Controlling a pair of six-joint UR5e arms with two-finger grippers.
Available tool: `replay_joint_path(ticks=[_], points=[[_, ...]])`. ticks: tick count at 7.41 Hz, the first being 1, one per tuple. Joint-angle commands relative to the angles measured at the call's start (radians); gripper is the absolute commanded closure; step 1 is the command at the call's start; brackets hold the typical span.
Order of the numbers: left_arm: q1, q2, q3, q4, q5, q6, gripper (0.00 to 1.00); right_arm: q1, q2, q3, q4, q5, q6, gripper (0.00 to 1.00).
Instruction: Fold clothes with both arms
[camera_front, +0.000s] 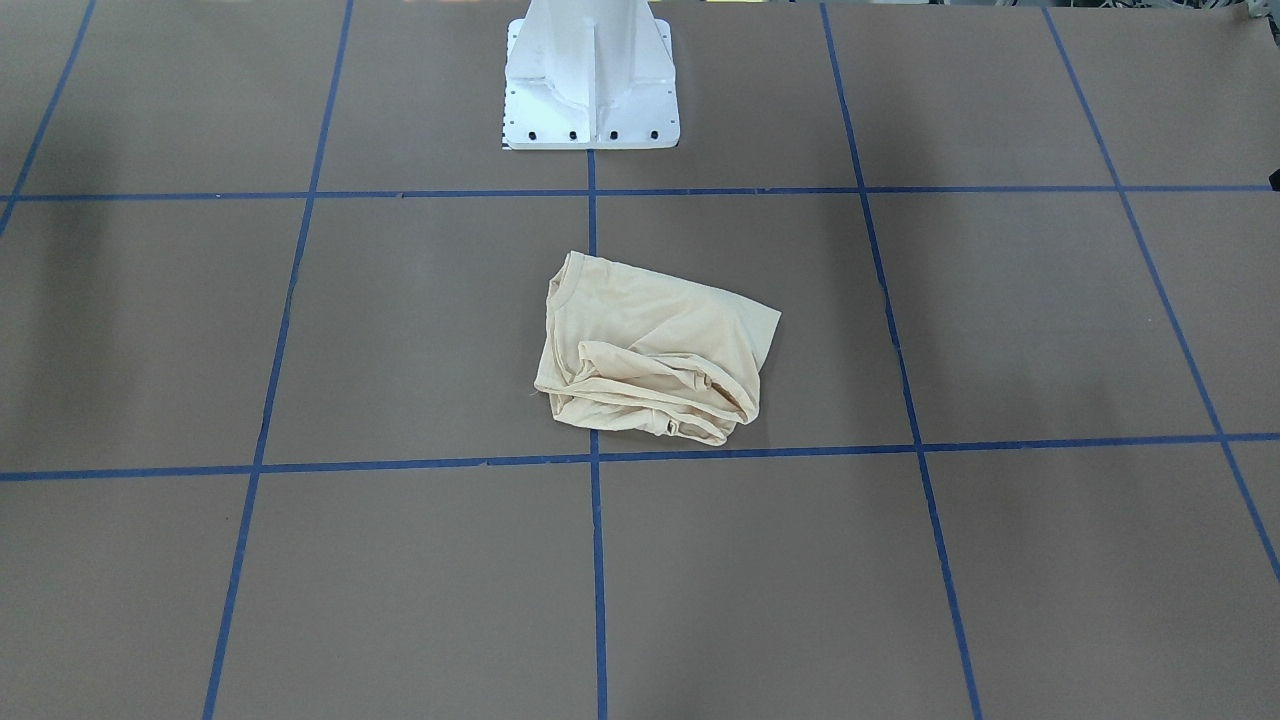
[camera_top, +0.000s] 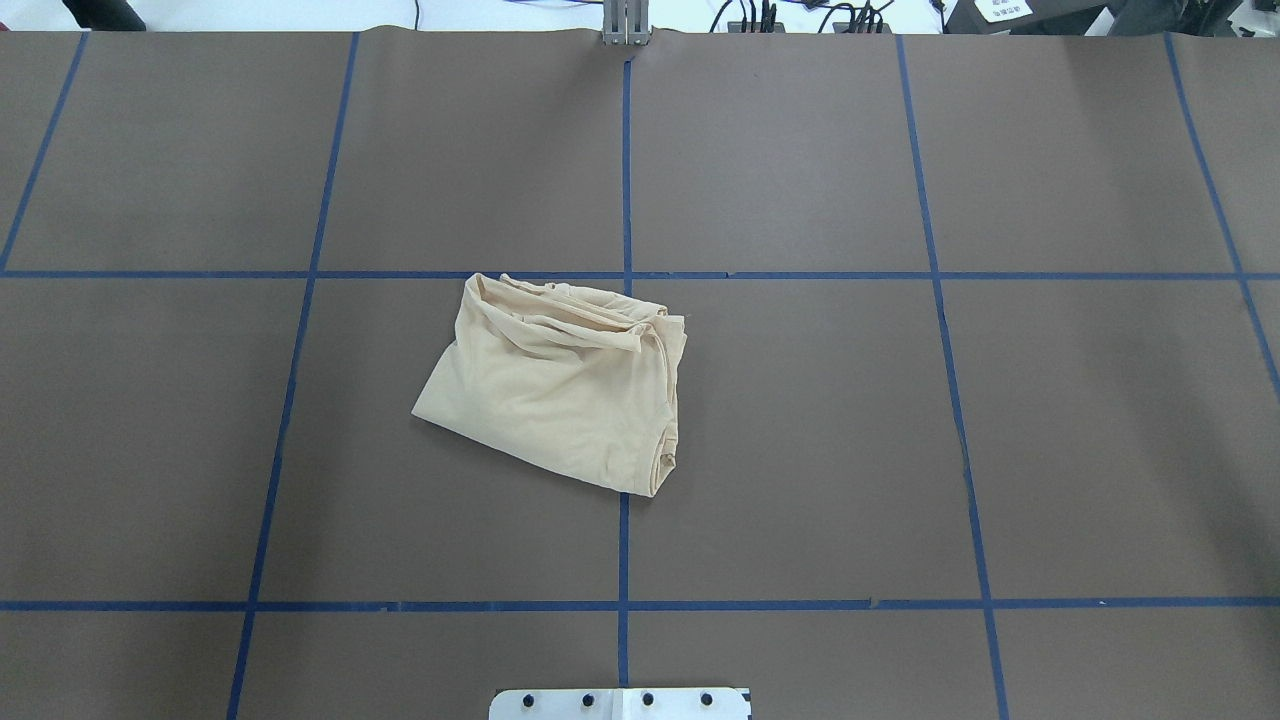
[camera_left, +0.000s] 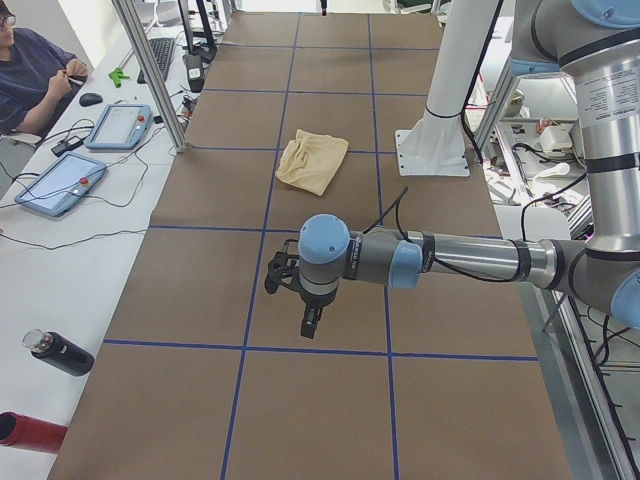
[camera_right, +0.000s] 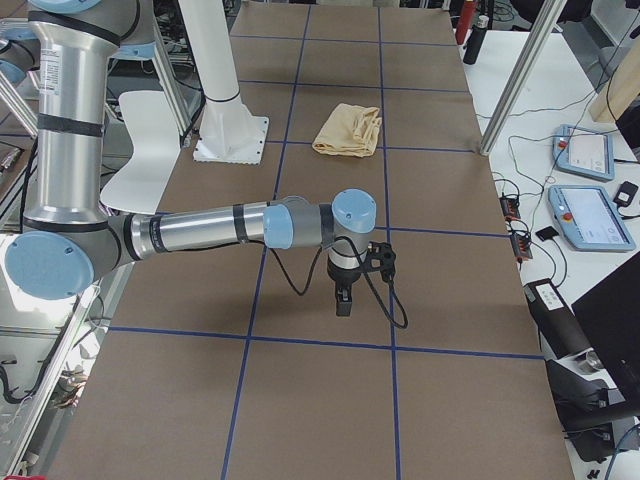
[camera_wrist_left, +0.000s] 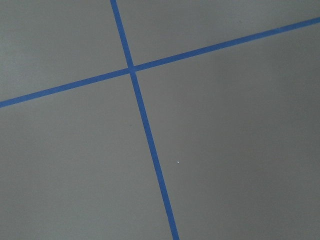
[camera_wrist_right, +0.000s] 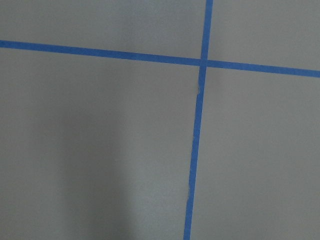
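The left end effector (camera_left: 311, 322) and right end effector (camera_right: 343, 300) hang above the tabletop (camera_top: 900, 450); apart or together, I cannot tell. The cream shirt (camera_top: 555, 390) lies folded, well apart from both.

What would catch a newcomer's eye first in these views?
The cream shirt stands out: a crumpled, roughly folded bundle lying alone mid-table, in front of the white pedestal. Next come the arms, both well away from it. The left arm and right arm each stretch out above the brown table towards opposite ends.
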Motion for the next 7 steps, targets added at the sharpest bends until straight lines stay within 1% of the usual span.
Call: replay_joint_path(ticks=[1, 4, 6, 7], points=[[0.002, -0.016, 0.011, 0.0, 0.013, 0.002, 0.0, 0.0, 0.001, 0.0, 0.001, 0.0, 0.0, 0.0], [-0.001, -0.016, -0.004, 0.003, 0.012, 0.002, 0.0, 0.0, -0.002, -0.001, 0.0, 0.0, 0.0, 0.0], [-0.003, -0.005, -0.004, 0.003, 0.006, 0.002, 0.0, 0.034, -0.04, 0.006, 0.001, 0.011, -0.011, 0.0], [-0.003, -0.005, -0.006, 0.003, 0.006, 0.002, 0.0, 0.037, -0.042, 0.017, 0.003, 0.011, -0.005, 0.0]])
